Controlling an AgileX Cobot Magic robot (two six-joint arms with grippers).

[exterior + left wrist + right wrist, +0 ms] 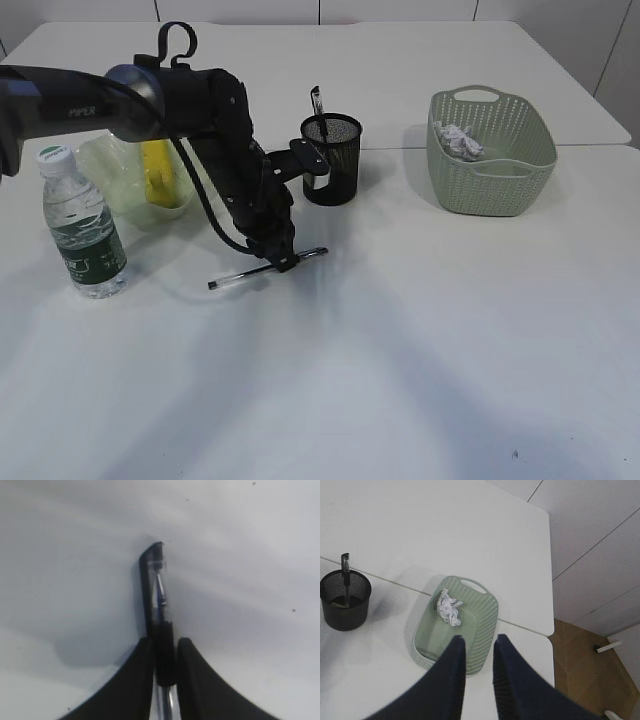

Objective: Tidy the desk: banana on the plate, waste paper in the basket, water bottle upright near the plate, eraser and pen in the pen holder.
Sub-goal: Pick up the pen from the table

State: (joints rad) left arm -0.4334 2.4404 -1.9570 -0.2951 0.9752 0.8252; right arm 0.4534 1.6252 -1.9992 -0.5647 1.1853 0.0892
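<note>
The step in hand is the pen. The left gripper [283, 262] is down at the table [400, 340], and its fingers [145, 680] stand on both sides of the pen [240, 277], which lies flat on the white surface in front of the pen holder [331, 160]. In the left wrist view the dark barrel sits in the narrow gap between the two fingers and seems to touch them, so I judge that the grip is made or almost made; the pen is not yet lifted.

The rest of the task looks mostly done. The banana [157, 172] is on the plate [120, 195], the water bottle [82, 225] stands upright just beside it, and the waste paper [458, 140] lies in the basket [490, 155]. One pen-like thing already stands in the holder; I cannot see the eraser.

The right gripper [478, 645] is held high, back from the basket, its fingers only a little apart and holding nothing.

Next the left arm needs to raise the pen, turn it near to upright, carry it over the holder's rim and release it. The holder is near the arm, so a bump is possible.
</note>
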